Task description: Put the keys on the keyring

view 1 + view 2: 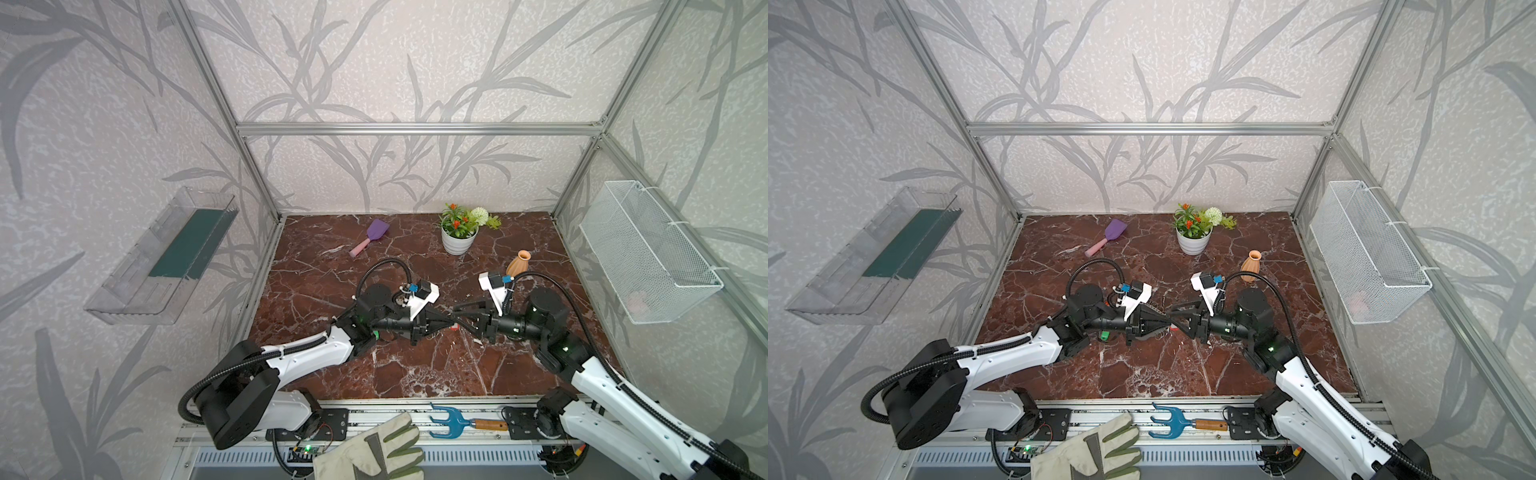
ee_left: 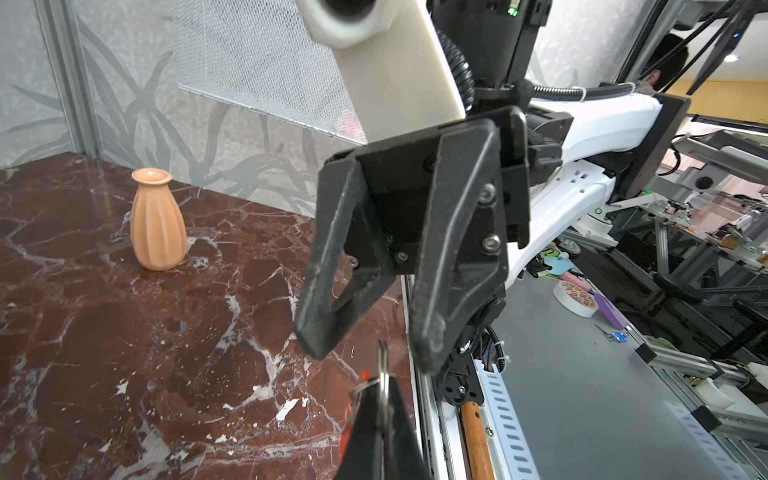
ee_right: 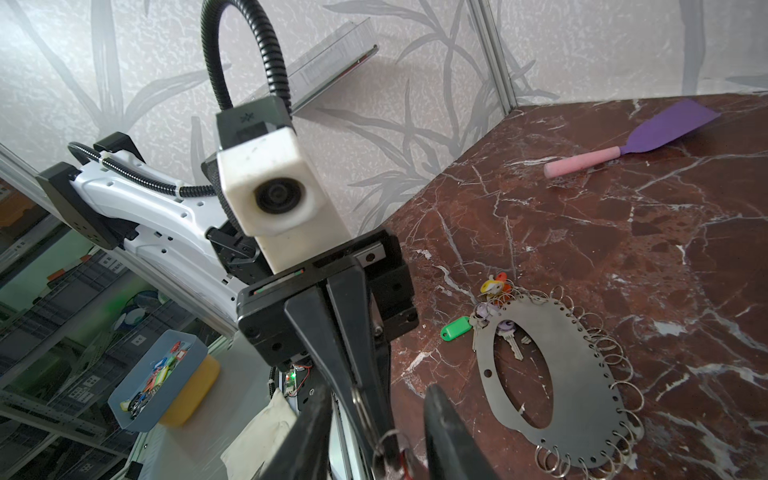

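Observation:
Above the table's middle my two grippers meet tip to tip. My left gripper (image 1: 445,322) (image 2: 380,399) is shut on the silver loop (image 2: 383,365) of a red key (image 2: 348,419). My right gripper (image 1: 460,317) (image 3: 380,390) is open, its fingers (image 2: 328,270) standing either side of that loop and of the left fingertips. The keyring (image 3: 582,374), a flat grey band edged with silver rings, lies on the marble beneath. Green (image 3: 456,328), yellow (image 3: 490,286) and lilac (image 3: 483,309) keys cluster at one end of it. In both top views the left arm hides most of the keyring.
An orange vase (image 1: 518,262), a potted plant (image 1: 458,232) and a purple spatula (image 1: 372,236) stand further back. A mesh basket (image 1: 648,253) hangs on the right wall, a clear shelf (image 1: 162,257) on the left. A glove (image 1: 374,451) and a blue rake (image 1: 453,422) lie on the front rail.

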You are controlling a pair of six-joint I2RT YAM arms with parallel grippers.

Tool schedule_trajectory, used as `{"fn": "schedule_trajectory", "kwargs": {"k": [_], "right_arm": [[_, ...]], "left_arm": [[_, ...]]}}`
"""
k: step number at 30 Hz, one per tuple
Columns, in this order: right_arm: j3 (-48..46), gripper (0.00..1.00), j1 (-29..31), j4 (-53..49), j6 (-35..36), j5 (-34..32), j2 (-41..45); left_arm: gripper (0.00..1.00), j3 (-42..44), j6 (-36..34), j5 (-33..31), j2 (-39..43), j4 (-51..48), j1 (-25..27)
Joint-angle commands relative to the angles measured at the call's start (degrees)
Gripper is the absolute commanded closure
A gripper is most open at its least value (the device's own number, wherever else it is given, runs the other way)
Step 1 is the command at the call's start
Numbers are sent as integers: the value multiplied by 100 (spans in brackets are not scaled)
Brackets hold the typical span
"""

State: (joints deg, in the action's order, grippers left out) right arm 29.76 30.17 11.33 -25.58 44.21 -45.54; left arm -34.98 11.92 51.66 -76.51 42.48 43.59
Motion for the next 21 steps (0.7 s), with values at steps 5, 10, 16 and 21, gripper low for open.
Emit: {"fn": "schedule_trajectory", "kwargs": {"k": [5,10,16,21], "right_arm": [[39,72,3,252,-94,347,-94],[37,81,0,304,-122,429,-207],[21,92,1,265,-97,389,-241],[47,100,2,194,-74,354,-247]], "left_arm": [[100,-261,-120,640,-264,219,-166],[100,-325,9,711,-391,345,-167],[100,-322,26,694,-325,286,-166],[100,-347,10,692,-293,116,-160]]}}
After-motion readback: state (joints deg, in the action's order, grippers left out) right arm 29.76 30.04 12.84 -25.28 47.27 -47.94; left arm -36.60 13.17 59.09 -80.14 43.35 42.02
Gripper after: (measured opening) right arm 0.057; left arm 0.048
